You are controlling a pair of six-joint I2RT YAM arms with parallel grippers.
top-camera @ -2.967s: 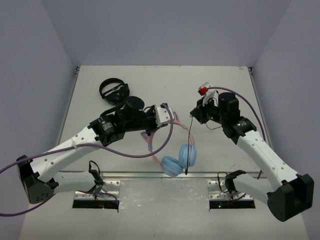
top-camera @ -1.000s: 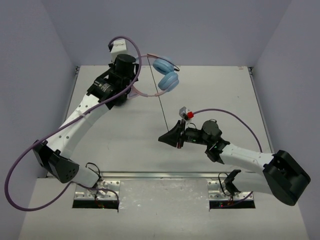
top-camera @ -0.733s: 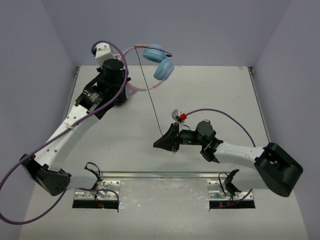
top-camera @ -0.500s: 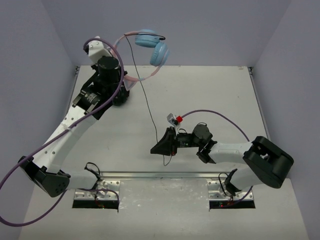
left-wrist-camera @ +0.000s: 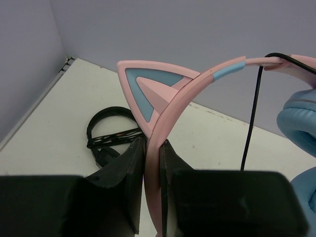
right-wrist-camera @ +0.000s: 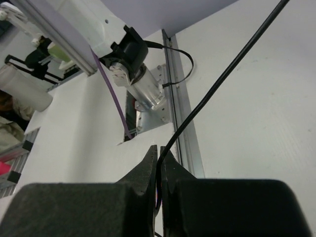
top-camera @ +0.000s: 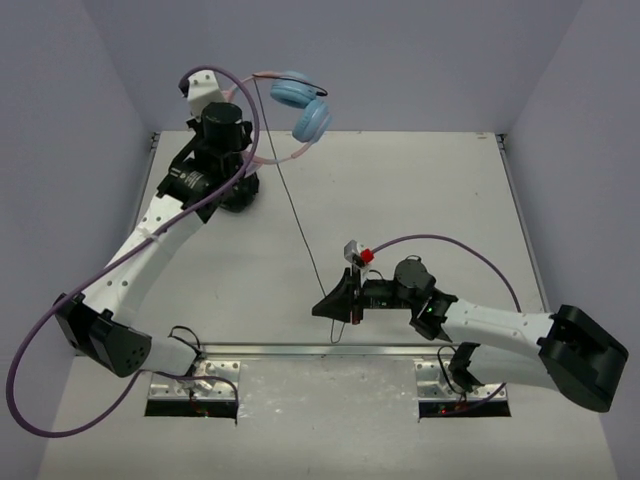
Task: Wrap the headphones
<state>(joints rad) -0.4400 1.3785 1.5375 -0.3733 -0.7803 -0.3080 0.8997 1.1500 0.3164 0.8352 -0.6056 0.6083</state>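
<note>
The headphones [top-camera: 300, 103], with pink cat-ear headband and light blue ear cups, hang in the air above the table's far left. My left gripper [top-camera: 247, 158] is shut on the pink headband [left-wrist-camera: 170, 106], with a cat ear just above the fingers and a blue ear cup [left-wrist-camera: 298, 123] at the right. The thin black cable [top-camera: 300, 225] runs taut from the ear cups down to my right gripper [top-camera: 322, 304], low near the table's front edge. The right gripper [right-wrist-camera: 159, 150] is shut on the cable [right-wrist-camera: 222, 84].
All-black headphones [left-wrist-camera: 111, 133] lie on the table at the far left, mostly hidden under my left arm in the top view [top-camera: 240, 192]. The left arm's base mount [right-wrist-camera: 140, 89] and the table's metal front rail [top-camera: 320, 350] are close to the right gripper.
The left arm lifted the headphones from the near middle to high over the far left. The right gripper came down and towards the front edge on the cable, which is now stretched taut.
</note>
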